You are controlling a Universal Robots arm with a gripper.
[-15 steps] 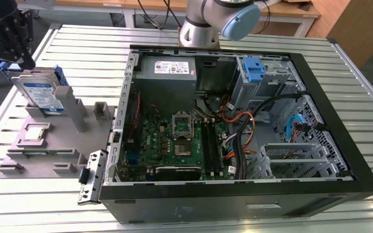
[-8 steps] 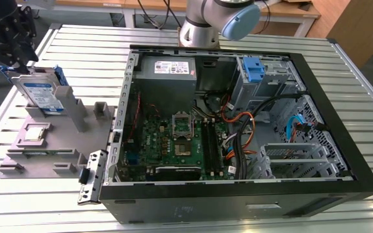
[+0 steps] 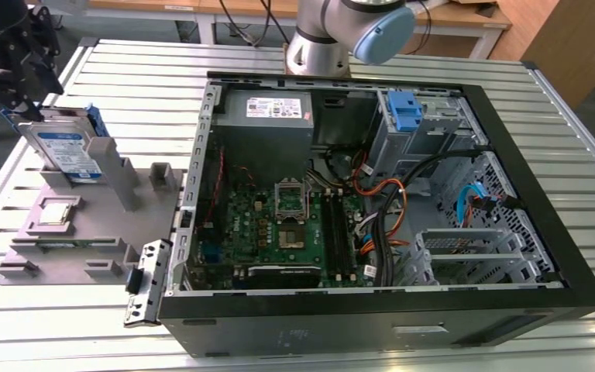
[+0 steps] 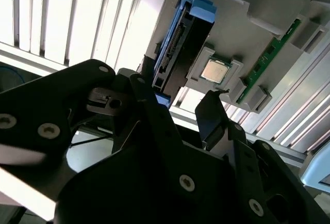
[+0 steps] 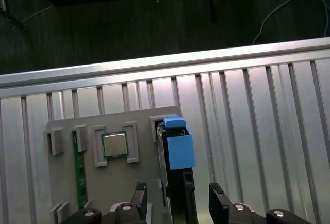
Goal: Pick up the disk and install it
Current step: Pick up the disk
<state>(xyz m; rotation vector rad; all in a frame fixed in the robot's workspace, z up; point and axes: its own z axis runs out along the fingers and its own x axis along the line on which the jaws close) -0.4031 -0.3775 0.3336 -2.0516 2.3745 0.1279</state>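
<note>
The disk [image 3: 67, 151] stands on edge in a slot of the grey fixture [image 3: 80, 240] at the exterior view's left, its white-and-blue label facing out and its blue carrier frame around it. My black gripper [image 3: 21, 81] hangs just above and behind it. In the first wrist view the disk [image 5: 178, 149] runs between the two fingers [image 5: 139, 198], which stand apart on either side without touching it; the gripper [image 5: 179, 204] is open. In the second wrist view the disk [image 4: 176, 48] lies beyond the gripper [image 4: 175, 92].
The open computer case [image 3: 380, 314] lies on the slatted metal table [image 3: 545, 124], with a blue caddy [image 3: 404, 108] in its drive bay and a grey power supply [image 3: 266, 108]. The fixture also holds a processor chip [image 5: 114, 144] and a green memory stick [image 5: 79, 167]. The arm's base [image 3: 328, 39] stands behind the case.
</note>
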